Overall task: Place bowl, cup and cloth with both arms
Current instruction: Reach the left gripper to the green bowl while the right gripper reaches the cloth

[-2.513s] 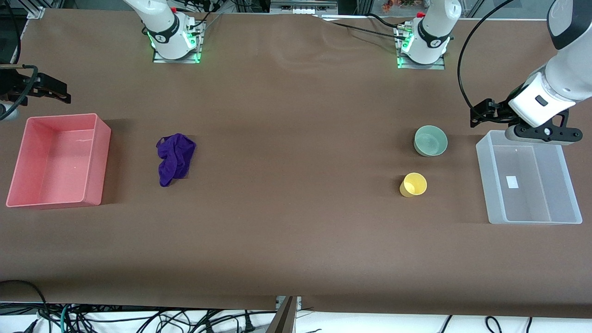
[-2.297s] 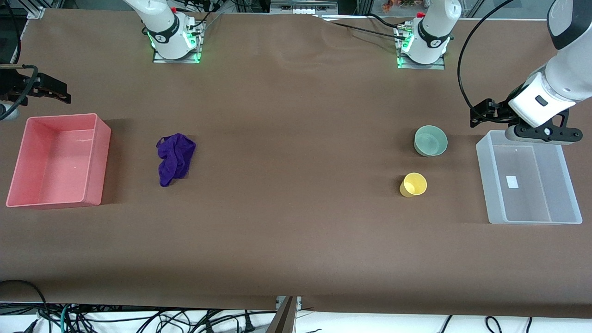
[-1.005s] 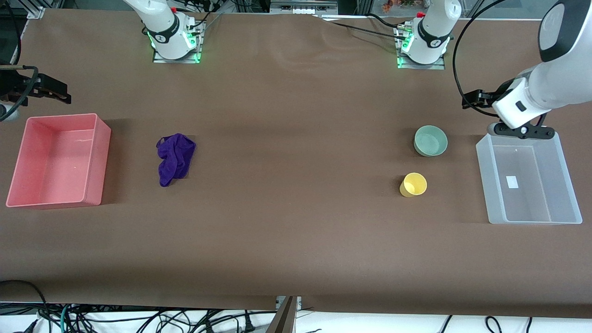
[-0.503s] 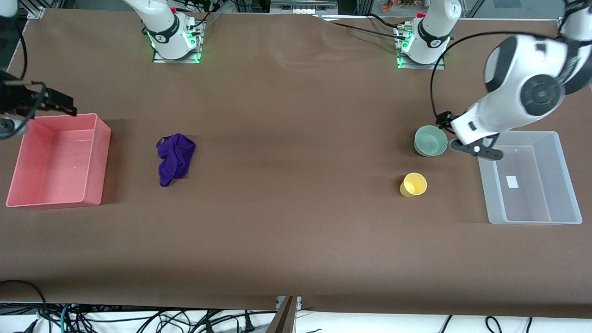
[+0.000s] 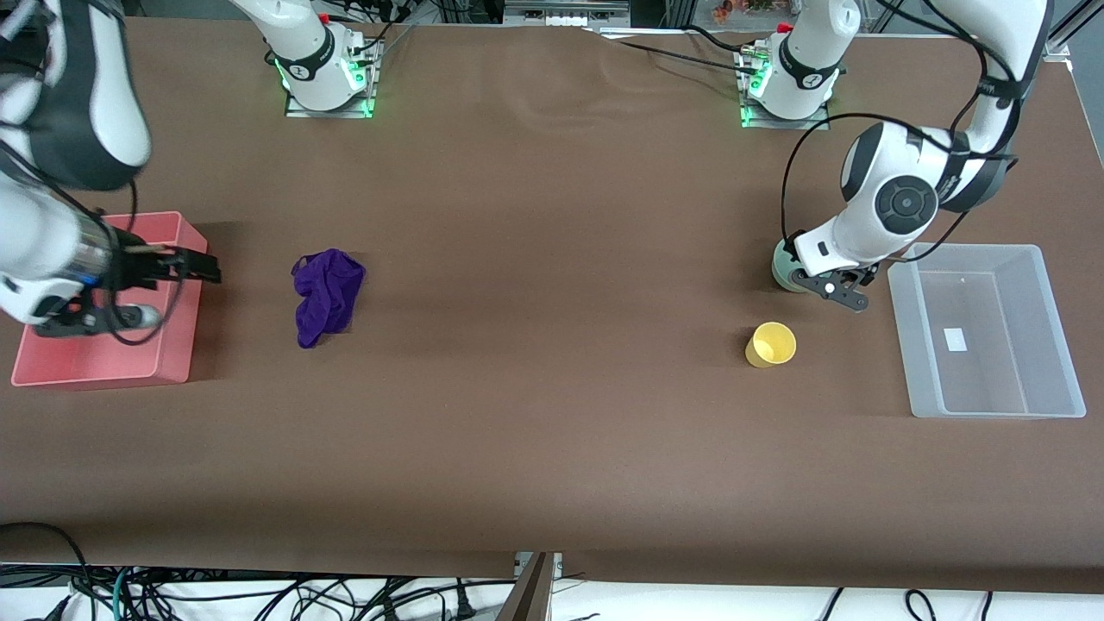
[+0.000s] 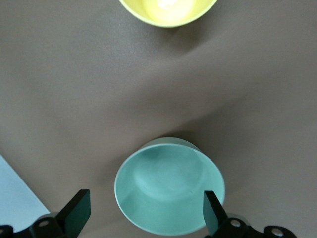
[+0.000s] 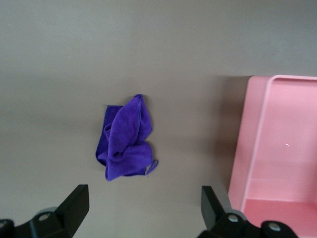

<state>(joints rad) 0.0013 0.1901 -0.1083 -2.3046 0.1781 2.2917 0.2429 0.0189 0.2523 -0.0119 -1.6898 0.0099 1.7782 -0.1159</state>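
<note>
The sage-green bowl (image 6: 169,186) sits on the table, mostly hidden under the left arm's hand in the front view (image 5: 780,267). My left gripper (image 6: 146,215) is open over the bowl, one finger on each side of the rim, not touching; it also shows in the front view (image 5: 830,289). The yellow cup (image 5: 770,345) stands nearer the front camera than the bowl and shows in the left wrist view (image 6: 168,9). The purple cloth (image 5: 328,294) lies crumpled toward the right arm's end. My right gripper (image 7: 142,206) is open and empty, up in the air by the pink bin's wall (image 7: 250,148), short of the cloth (image 7: 126,146); it also shows in the front view (image 5: 99,323).
The pink bin (image 5: 177,345) stands at the right arm's end of the table. A clear plastic bin (image 5: 906,328) stands at the left arm's end, beside the bowl and cup.
The left gripper has swung from over the clear bin's edge to over the bowl. The right arm has come in over the pink bin toward the cloth. Bowl, cup and cloth have not moved.
</note>
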